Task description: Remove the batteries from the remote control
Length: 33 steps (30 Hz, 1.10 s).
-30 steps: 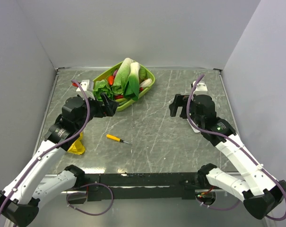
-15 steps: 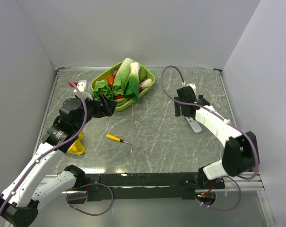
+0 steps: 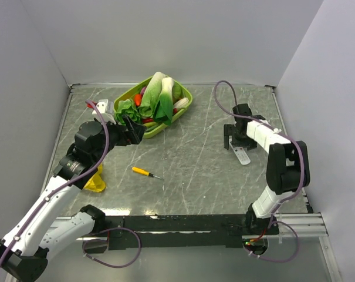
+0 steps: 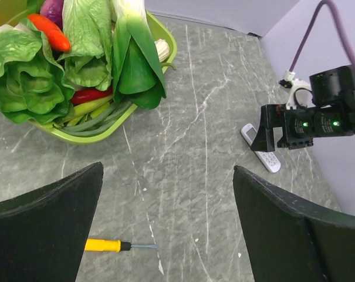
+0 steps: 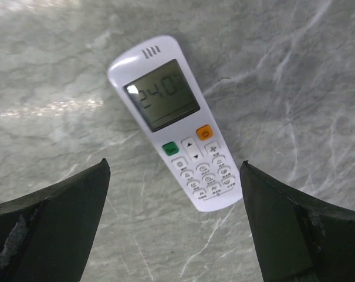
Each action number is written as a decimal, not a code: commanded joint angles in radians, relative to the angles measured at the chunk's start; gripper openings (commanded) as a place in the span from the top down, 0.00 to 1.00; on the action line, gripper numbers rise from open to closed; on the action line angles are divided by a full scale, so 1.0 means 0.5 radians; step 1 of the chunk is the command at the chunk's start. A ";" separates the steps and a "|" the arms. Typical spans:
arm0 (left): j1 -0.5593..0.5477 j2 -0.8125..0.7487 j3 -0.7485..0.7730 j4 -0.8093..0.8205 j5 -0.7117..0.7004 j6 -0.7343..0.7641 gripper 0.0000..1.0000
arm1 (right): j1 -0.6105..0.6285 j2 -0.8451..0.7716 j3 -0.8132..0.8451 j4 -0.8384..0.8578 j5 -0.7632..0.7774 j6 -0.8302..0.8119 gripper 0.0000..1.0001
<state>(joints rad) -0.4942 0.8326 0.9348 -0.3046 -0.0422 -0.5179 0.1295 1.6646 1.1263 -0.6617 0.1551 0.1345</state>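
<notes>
Right gripper (image 3: 233, 143) hangs wide open over the remote (image 5: 174, 126) and holds nothing. Its two dark fingers (image 5: 54, 223) stand at either side of the wrist view, with the remote between them but lower down, flat on the table and touching neither.

In that view the remote lies slantwise, button side up. Its lit display is at the upper left, with green and orange keys below it and the small key rows towards the lower right. Its underside does not show. From above, it sits on the right half of the table, just nearer than the gripper.

A second ago the right arm reached in from the lower right, partly covering the remote, with its gripper farther left. Now the arm is folded up tall, the elbow raised by the right edge, and the gripper has swung in above the remote. The remote has not moved.

Left gripper (image 3: 133, 130) is spread just as wide and also empty, and it is almost where it was. It hangs near the basket (image 4: 71, 138) of greens, well apart from the remote. The screwdriver (image 3: 143, 171) lies unmoved between the arms.

Everything rests on a grey-green marbled table (image 3: 195, 170) with pale veins. Plain light walls (image 3: 165, 41) close it in on the left, right and far sides.
</notes>
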 commanded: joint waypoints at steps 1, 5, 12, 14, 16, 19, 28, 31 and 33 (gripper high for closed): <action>-0.003 -0.008 -0.004 0.051 0.020 -0.026 0.03 | -0.075 0.088 0.085 -0.073 -0.126 -0.066 0.01; -0.003 -0.030 -0.001 0.045 -0.008 -0.026 0.03 | -0.118 0.189 0.107 -0.103 -0.154 -0.091 0.01; -0.003 -0.064 -0.013 0.051 0.008 -0.017 0.03 | -0.170 0.294 0.137 -0.140 -0.178 -0.091 0.05; -0.003 -0.082 -0.017 0.054 0.017 -0.004 0.03 | -0.170 0.291 0.125 -0.140 -0.178 -0.091 0.09; -0.003 -0.109 -0.029 0.072 0.017 -0.001 0.03 | -0.170 0.288 0.119 -0.143 -0.178 -0.088 0.12; -0.003 -0.128 -0.044 0.091 0.023 0.014 0.03 | -0.164 0.264 0.119 -0.149 -0.203 -0.085 0.23; -0.003 -0.091 -0.044 0.057 -0.093 0.005 0.03 | -0.109 0.175 0.051 -0.103 -0.206 -0.045 0.58; -0.003 -0.067 -0.026 0.023 -0.152 -0.023 0.02 | 0.004 0.120 0.067 -0.106 -0.273 -0.042 0.61; -0.003 -0.055 -0.014 -0.010 -0.173 -0.117 0.01 | 0.133 0.064 0.061 -0.091 -0.298 -0.045 0.62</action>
<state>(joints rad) -0.4942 0.7940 0.9127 -0.2996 -0.0803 -0.5190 0.1017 1.7939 1.1534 -0.7136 0.0490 0.1112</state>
